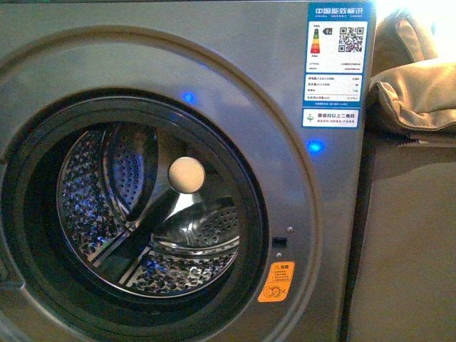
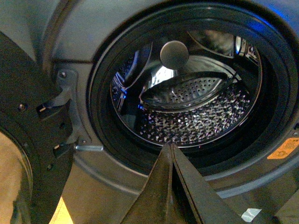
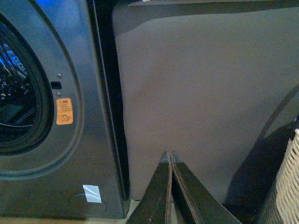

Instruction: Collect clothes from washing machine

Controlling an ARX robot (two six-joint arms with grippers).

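Note:
The grey washing machine [image 1: 235, 64] fills the front view, its porthole open onto the perforated steel drum [image 1: 107, 214]. Only bare metal, the paddles and a round beige hub [image 1: 186, 174] show inside; the clothes are out of view. In the left wrist view my left gripper [image 2: 169, 146] is shut and empty, pointing at the lower rim of the drum mouth [image 2: 187, 126], just outside it. My right gripper [image 3: 169, 155] is also shut with nothing in it, facing the beige cabinet [image 3: 201, 93] beside the washing machine [image 3: 88, 140]. Neither arm appears in the front view.
The glass door [image 2: 28, 121] hangs open on its hinge beside the porthole. A beige folded cloth [image 1: 417, 89] lies on top of the cabinet [image 1: 406, 235]. A woven basket [image 3: 284, 186] stands by the right gripper. An orange sticker [image 1: 276, 281] and an energy label [image 1: 336, 64] mark the machine's front.

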